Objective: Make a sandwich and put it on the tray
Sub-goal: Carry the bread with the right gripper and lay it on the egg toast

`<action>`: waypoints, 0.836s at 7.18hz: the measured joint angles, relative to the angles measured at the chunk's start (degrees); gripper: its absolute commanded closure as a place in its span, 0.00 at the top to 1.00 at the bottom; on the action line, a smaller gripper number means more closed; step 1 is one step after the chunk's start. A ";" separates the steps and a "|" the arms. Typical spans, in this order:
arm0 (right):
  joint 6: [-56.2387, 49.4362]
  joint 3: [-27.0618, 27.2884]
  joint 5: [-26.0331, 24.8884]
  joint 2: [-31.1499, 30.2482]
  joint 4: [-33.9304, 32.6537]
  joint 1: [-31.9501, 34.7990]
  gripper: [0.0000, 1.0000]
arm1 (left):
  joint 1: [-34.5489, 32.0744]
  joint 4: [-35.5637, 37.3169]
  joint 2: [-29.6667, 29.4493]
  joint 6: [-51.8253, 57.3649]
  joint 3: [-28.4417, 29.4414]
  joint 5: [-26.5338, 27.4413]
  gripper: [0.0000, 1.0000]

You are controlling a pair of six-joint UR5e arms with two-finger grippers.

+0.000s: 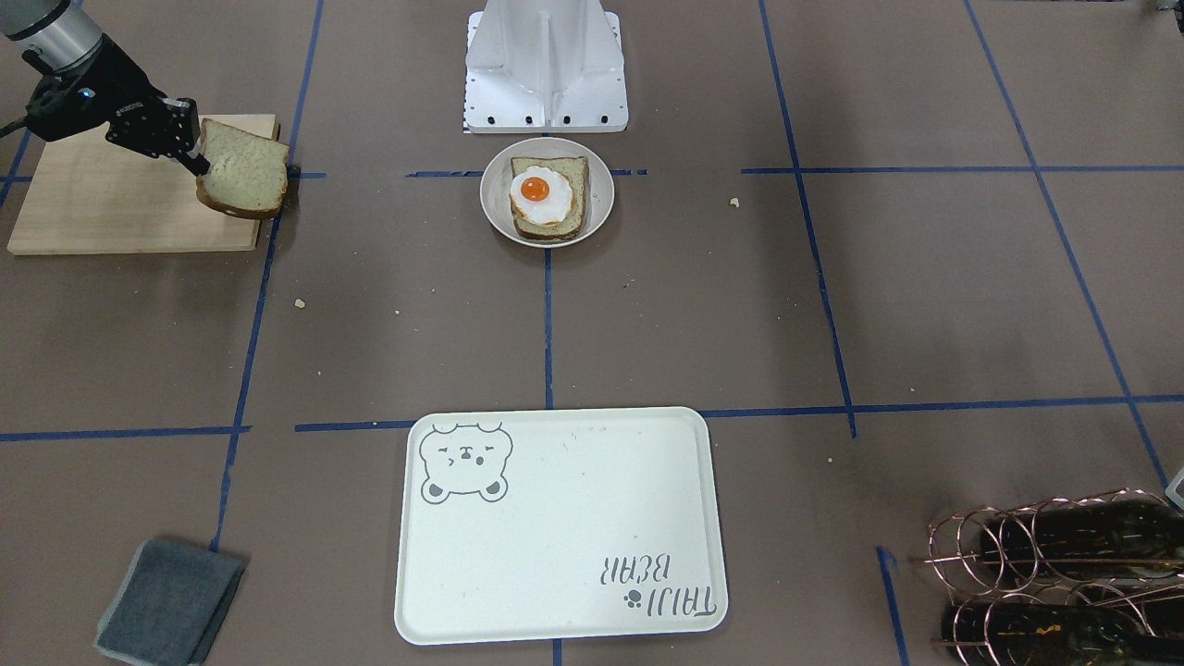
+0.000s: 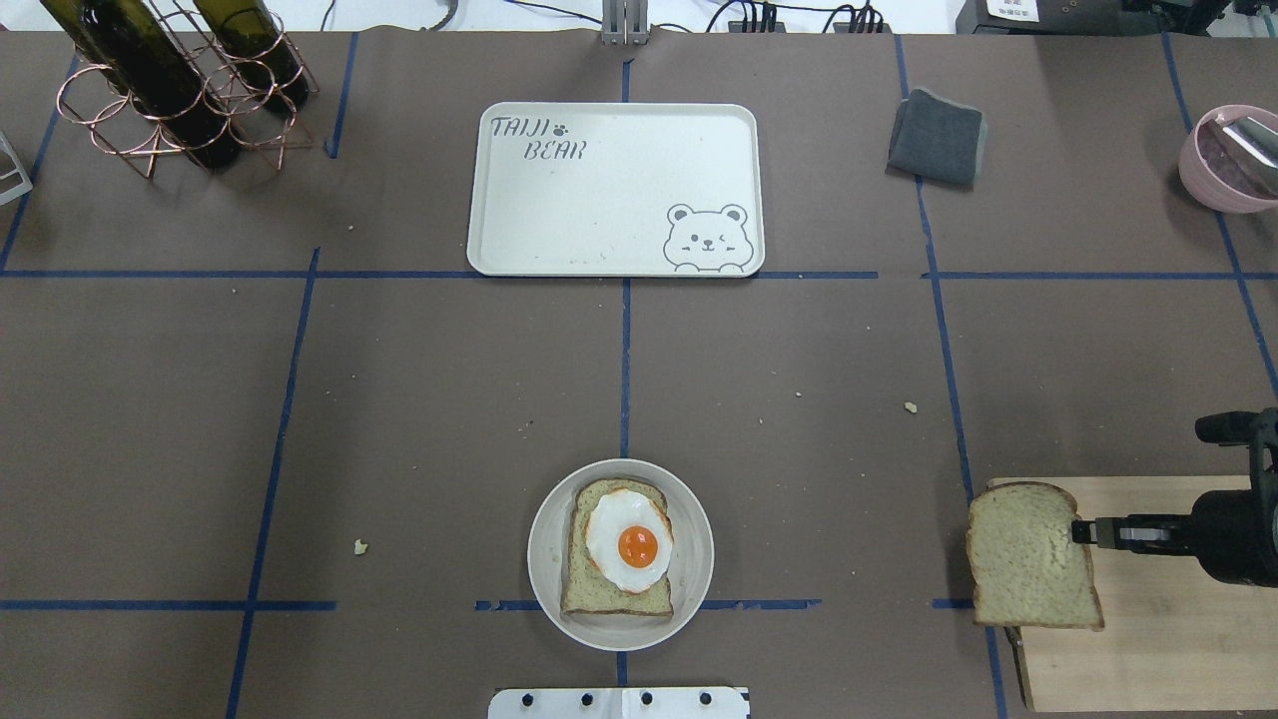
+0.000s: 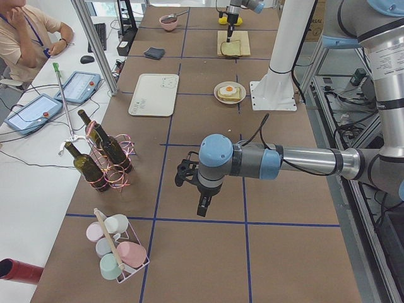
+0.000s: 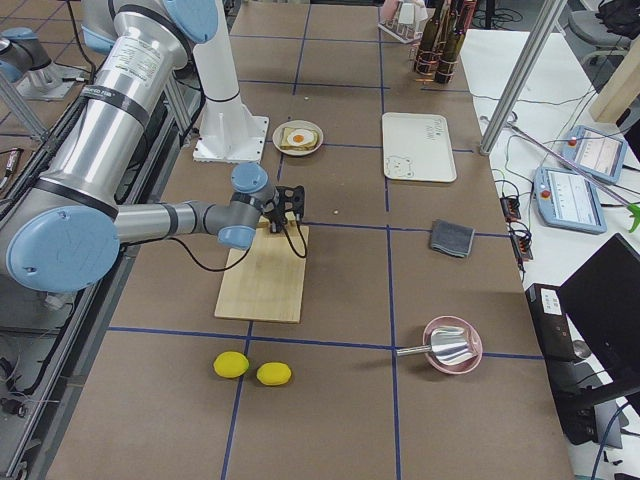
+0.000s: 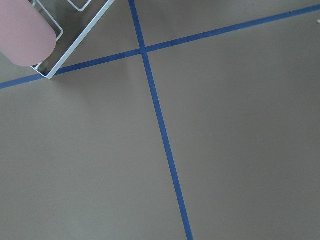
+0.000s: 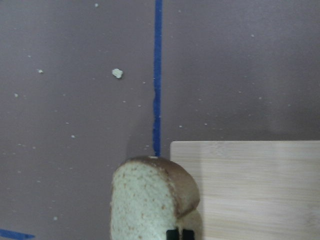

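Note:
My right gripper [image 2: 1083, 531] is shut on one bread slice [image 2: 1028, 559] and holds it lifted and tilted over the left end of the wooden cutting board [image 2: 1148, 619]. The slice also shows in the front view [image 1: 242, 171] and the right wrist view [image 6: 145, 200]. The other bread slice [image 2: 614, 591] lies in the round pale dish [image 2: 544, 569] with the fried egg [image 2: 629, 539] on top. The cream bear tray [image 2: 609, 190] lies bare at the far middle. My left gripper [image 3: 203, 205] hangs over bare table far to the left; it is open.
A grey cloth [image 2: 937, 137] lies right of the tray. A wire rack of wine bottles [image 2: 180, 80] stands at the far left and a pink bowl [image 2: 1223, 160] at the far right. A rack of cups [image 3: 117, 249] stands near my left gripper. Crumbs dot the table.

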 measured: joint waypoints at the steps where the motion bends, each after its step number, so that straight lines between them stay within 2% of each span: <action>1: 1.67 1.19 2.02 2.64 -0.14 1.19 0.00 | 0.00 0.00 0.00 0.00 0.01 0.00 1.00; 2: 3.84 1.60 2.96 7.05 -1.39 1.63 0.00 | -0.01 0.00 0.01 0.00 0.01 0.00 1.00; 3: 5.86 1.60 3.16 13.40 -5.41 1.56 0.00 | 0.00 0.00 0.03 0.00 0.01 0.00 1.00; 5: 8.97 -0.41 1.18 31.21 -19.15 -1.23 0.00 | 0.00 -0.06 0.01 0.00 -0.21 0.00 1.00; 6: 9.71 -3.11 -2.06 39.22 -24.26 -4.38 0.00 | 0.00 -0.08 0.00 0.00 -0.48 0.00 1.00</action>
